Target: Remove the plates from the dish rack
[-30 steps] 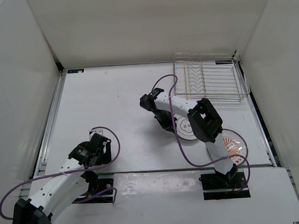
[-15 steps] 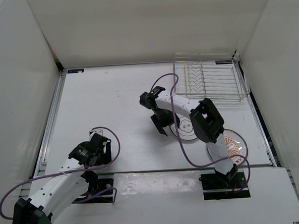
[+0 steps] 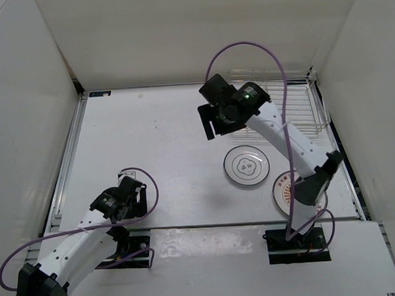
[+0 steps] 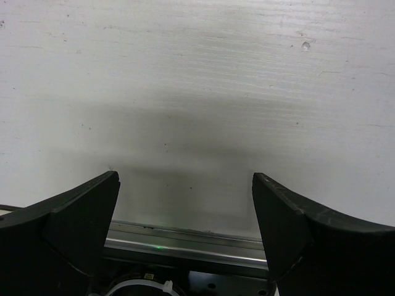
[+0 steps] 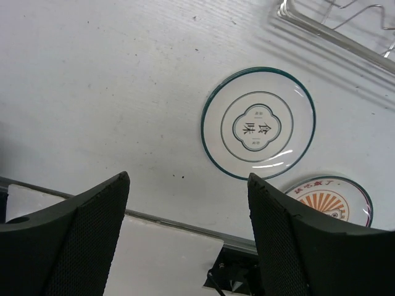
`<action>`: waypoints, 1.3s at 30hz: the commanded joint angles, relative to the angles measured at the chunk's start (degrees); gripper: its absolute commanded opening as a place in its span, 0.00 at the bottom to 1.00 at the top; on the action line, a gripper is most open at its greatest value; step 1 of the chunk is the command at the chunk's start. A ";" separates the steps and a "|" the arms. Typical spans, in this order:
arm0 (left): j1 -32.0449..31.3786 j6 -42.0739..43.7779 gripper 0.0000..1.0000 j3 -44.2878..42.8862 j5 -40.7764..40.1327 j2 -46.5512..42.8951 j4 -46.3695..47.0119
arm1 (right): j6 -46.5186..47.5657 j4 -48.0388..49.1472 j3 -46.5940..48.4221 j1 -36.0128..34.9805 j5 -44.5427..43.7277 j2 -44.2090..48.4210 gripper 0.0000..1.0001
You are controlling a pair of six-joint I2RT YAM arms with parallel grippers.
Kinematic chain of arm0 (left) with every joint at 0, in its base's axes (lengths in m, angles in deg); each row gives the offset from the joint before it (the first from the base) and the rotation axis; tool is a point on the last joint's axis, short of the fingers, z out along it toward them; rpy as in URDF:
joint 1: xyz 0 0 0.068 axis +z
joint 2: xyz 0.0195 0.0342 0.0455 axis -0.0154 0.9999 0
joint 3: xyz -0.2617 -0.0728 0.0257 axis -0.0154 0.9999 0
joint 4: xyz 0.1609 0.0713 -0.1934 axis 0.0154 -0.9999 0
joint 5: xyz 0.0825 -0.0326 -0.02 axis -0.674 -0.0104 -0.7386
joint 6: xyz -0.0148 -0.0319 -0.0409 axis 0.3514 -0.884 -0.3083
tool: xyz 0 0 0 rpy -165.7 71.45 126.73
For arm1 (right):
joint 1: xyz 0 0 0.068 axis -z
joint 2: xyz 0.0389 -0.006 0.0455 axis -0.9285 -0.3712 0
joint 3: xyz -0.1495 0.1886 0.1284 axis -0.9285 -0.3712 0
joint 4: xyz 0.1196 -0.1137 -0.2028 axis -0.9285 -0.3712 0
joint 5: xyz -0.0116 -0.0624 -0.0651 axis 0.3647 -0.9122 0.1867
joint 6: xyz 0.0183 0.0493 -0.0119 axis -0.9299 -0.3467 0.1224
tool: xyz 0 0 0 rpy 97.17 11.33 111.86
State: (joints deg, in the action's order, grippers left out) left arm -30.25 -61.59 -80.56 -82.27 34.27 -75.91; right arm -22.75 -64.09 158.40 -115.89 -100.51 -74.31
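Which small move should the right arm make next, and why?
Probably swing the right gripper toward the dish rack: it is open and empty, and the ringed plate and orange plate already lie on the table. Whether a plate remains in the rack is unclear.

White table (image 3: pixel 151 137), white enclosing walls (image 3: pixel 179 31)

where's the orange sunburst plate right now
The orange sunburst plate lies flat on the table, near right in the top view, partly hidden by the right arm, just right of and nearer than the dark-ringed plate.
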 commanded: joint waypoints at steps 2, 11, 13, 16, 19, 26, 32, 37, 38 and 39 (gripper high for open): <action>1.67 0.45 1.00 -2.63 -1.69 -2.94 -0.89 | 0.11 -9.05 0.28 0.13 -4.98 6.28 0.82; 4.93 7.38 1.00 -7.20 1.19 -6.55 10.68 | 3.37 0.55 -5.88 0.31 -16.86 13.77 0.89; 4.93 12.73 1.00 -7.55 4.69 -5.58 13.85 | 3.45 0.38 -5.44 0.13 -18.71 13.51 0.89; 4.84 16.88 1.00 -10.62 6.30 -2.60 15.72 | 3.72 0.55 -6.49 0.13 -21.25 13.85 0.89; 4.93 21.90 1.00 -15.70 6.13 1.01 15.02 | 2.76 0.56 -7.02 0.31 -23.28 14.91 0.89; 5.02 12.16 1.00 -26.98 -6.34 6.20 14.56 | -1.90 -5.58 -15.50 1.10 -47.08 19.91 0.89; 5.11 15.92 1.00 -18.04 -7.67 4.44 31.24 | -3.67 -6.22 -31.78 1.19 -43.88 27.90 0.89; 8.78 14.62 1.00 -18.54 -5.66 8.39 30.57 | 1.34 1.95 -37.59 1.36 -28.33 31.26 0.89; 9.15 13.31 1.00 -18.54 -4.87 9.09 30.83 | 3.78 3.00 -38.22 1.45 -26.90 31.17 0.89; 9.93 13.55 1.00 -17.24 -4.69 9.36 31.18 | 6.07 4.75 -38.57 1.54 -26.45 30.13 0.89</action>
State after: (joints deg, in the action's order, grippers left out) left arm -22.38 -46.66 -98.96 -87.93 43.58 -47.74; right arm -21.50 -64.31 121.02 -114.56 -133.60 -44.17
